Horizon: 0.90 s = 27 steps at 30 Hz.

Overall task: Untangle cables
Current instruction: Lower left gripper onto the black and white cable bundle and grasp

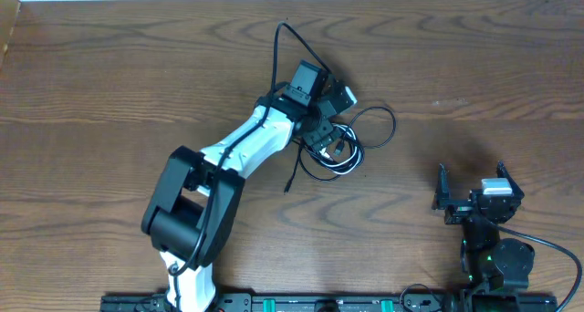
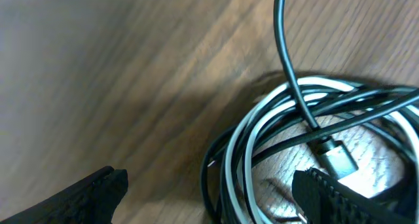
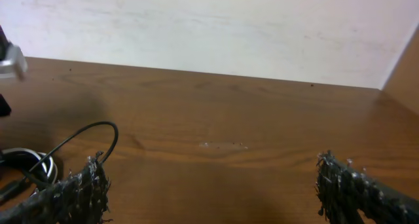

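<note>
Cables (image 1: 345,152) lie coiled on the surface (image 1: 109,75), light and limp, I judge. My left claw (image 2: 209,185) hangs wide open over them, empty; I would pinch beside the metal plug (image 2: 337,160). Right claw (image 1: 474,189) is open, empty too.

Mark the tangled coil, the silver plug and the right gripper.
tangled coil (image 1: 349,163), overhead view, on its overlapping loops.
silver plug (image 2: 337,158), left wrist view, on its metal shell.
right gripper (image 3: 211,162), right wrist view, midway between its fingertips.
</note>
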Motion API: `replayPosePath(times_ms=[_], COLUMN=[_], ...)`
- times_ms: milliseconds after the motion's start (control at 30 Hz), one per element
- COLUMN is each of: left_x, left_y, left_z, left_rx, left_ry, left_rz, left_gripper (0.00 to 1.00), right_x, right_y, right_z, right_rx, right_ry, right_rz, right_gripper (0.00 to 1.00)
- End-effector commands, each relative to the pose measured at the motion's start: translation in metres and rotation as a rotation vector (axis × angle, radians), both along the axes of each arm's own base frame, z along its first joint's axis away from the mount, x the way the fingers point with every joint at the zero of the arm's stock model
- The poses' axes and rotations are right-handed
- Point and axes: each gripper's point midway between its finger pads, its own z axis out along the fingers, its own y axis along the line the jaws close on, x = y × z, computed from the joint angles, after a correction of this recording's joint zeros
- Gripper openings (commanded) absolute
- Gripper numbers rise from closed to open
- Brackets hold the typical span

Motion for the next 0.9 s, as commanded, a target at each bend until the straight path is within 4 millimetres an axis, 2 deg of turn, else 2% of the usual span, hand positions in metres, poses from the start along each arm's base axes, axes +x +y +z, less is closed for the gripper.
replayPosePath(times_ms=[0,200,333,400,467,767,867], left_x=[0.002,0.0,-0.002,-0.003,-0.005,-0.006,-0.006], left_y=[0.0,0.001,0.001,0.002,0.003,0.004,0.004], left_z=[-0.01,-0.022,-0.023,-0.025,-0.026,-0.028,-0.028], left_rx=[0.017,0.029,0.016,0.009,0.013,0.016,0.016], left_ry=[0.011,0.034,0.056,0.069,0.074,0.078,0.079], left_rz=[0.001,0.001,0.035,0.059,0.059,0.06,0.06], left_gripper=[0.86,0.67,0.46,0.44,0.36,0.09,0.08], right_x=[0.0,0.0,0.0,0.0,0.0,0.0,0.0], right_y=[-0.001,-0.001,-0.001,-0.001,-0.001,-0.001,-0.001], right_z=[0.0,0.0,0.0,0.0,0.0,0.0,0.0], right_rx=[-0.01,-0.01,-0.01,-0.01,-0.01,-0.01,-0.01], right_ry=[-0.001,-0.001,-0.001,-0.001,-0.001,-0.001,-0.001], right_rz=[-0.004,-0.004,-0.004,-0.004,-0.004,-0.004,-0.004], right_gripper=[0.99,0.99,0.99,0.99,0.99,0.99,0.99])
